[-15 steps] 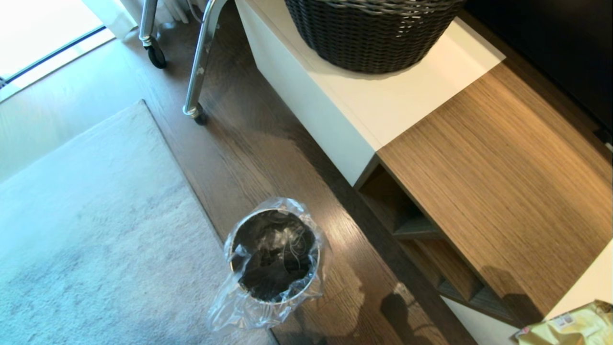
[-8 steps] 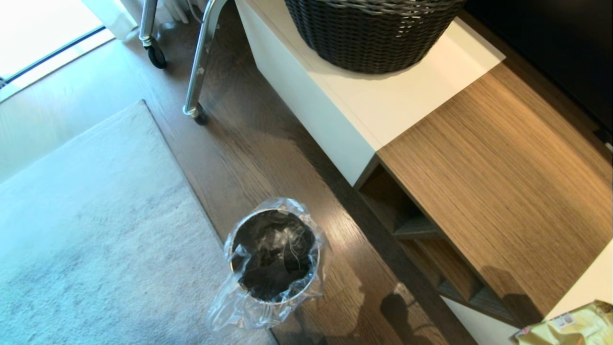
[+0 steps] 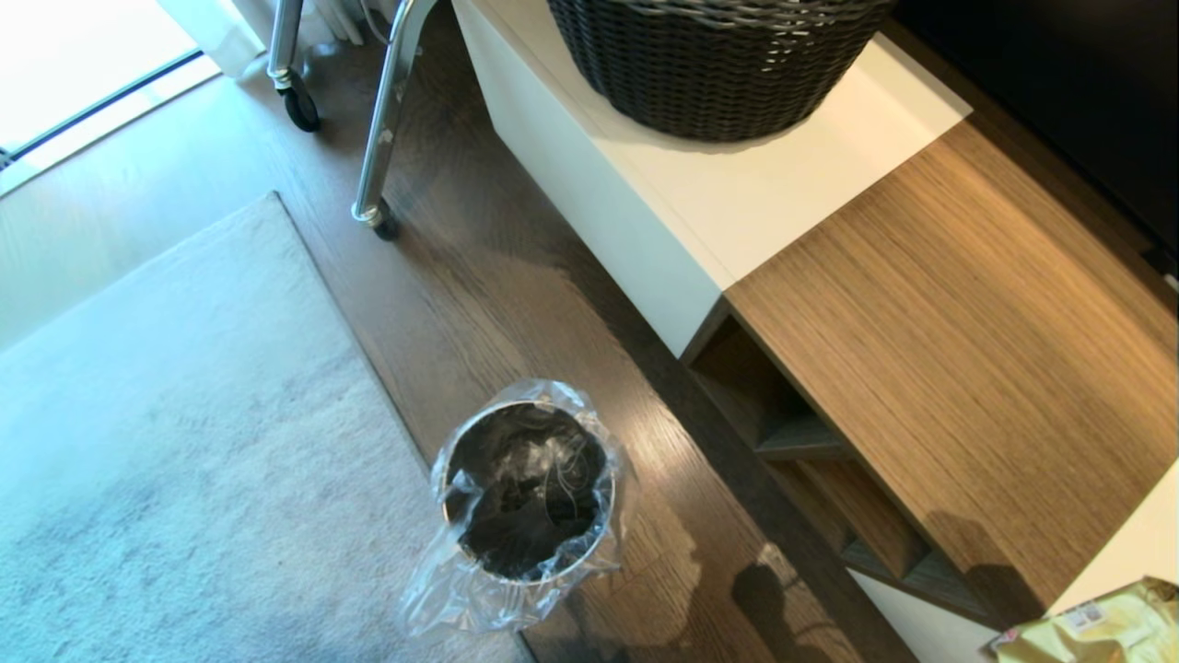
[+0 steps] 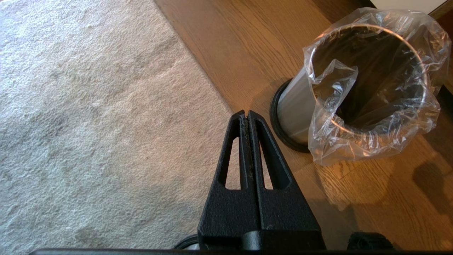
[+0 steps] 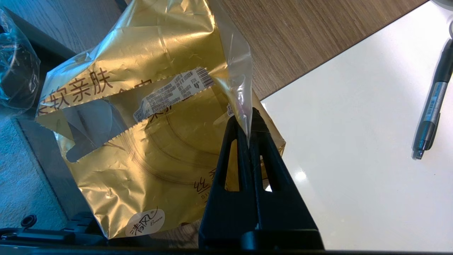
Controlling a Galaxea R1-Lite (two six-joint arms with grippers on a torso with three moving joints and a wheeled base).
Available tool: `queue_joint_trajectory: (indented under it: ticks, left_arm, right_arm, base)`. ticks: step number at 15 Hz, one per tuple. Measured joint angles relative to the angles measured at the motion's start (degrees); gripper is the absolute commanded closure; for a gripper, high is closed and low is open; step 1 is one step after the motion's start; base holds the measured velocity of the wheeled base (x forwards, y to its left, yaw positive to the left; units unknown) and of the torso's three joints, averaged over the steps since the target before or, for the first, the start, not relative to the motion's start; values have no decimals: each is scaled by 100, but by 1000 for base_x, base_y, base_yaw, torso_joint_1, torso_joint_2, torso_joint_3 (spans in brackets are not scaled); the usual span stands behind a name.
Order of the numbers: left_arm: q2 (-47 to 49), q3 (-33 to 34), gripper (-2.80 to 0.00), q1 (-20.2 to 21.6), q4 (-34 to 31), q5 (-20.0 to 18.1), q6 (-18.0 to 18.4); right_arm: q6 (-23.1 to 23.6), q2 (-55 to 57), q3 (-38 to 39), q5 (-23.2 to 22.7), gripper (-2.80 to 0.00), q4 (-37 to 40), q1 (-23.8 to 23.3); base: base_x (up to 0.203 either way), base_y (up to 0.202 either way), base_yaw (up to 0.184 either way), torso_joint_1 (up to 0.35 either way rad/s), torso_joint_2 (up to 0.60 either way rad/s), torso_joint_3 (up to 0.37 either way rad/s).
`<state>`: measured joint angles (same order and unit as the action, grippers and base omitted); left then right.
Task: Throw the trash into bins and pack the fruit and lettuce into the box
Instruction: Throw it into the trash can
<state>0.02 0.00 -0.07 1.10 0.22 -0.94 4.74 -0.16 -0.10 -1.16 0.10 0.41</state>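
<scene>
A steel bin [image 3: 530,488] with a clear liner bag stands on the wood floor beside the low cabinet. In the left wrist view the same bin [image 4: 368,81] is just off to one side of my left gripper [image 4: 246,113], which is shut and empty over the rug's edge. A crinkled gold wrapper [image 5: 141,141], one piece of the trash, lies over the corner of the white tabletop and shows at the head view's lower right [image 3: 1096,631]. My right gripper [image 5: 249,122] is shut, with the wrapper's clear flap pinched between its tips. The fruit, the lettuce and the box are out of view.
A dark woven basket [image 3: 718,64] sits on the cabinet's white top [image 3: 829,193]; a wood-topped part [image 3: 967,350] has open shelves below. A pale rug [image 3: 184,442] covers the floor at left. Wheeled chrome legs [image 3: 382,138] stand behind. A pen [image 5: 431,109] lies on the white tabletop.
</scene>
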Motion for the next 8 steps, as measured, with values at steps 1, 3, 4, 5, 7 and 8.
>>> queue_joint_trajectory:
  ticks: [1,3,4,5,7,8]
  left_arm:
    - [0,0,0,0,2,0,0]
    - [0,0,0,0,2,0,0]
    - [0,0,0,0,0,0,1]
    - [0,0,0,0,2,0,1]
    - [0,0,0,0,0,2,6]
    - [0,0,0,0,2,2,6]
  right_arm:
    - [-4,2,0,3,0,0,0]
    - [1,2,0,2,0,-1,0]
    - [0,2,0,4,0,-2,0]
    - [-1,5,0,4,0,0,0]
    - [2,5,0,4,0,0,0]
    - [0,5,0,4,0,0,0]
  base:
    - [0,0,0,0,0,0]
    - [0,0,0,0,0,0]
    - [0,0,0,0,0,0]
    - [0,0,0,0,0,0]
    - [0,0,0,0,0,0]
    - [0,0,0,0,0,0]
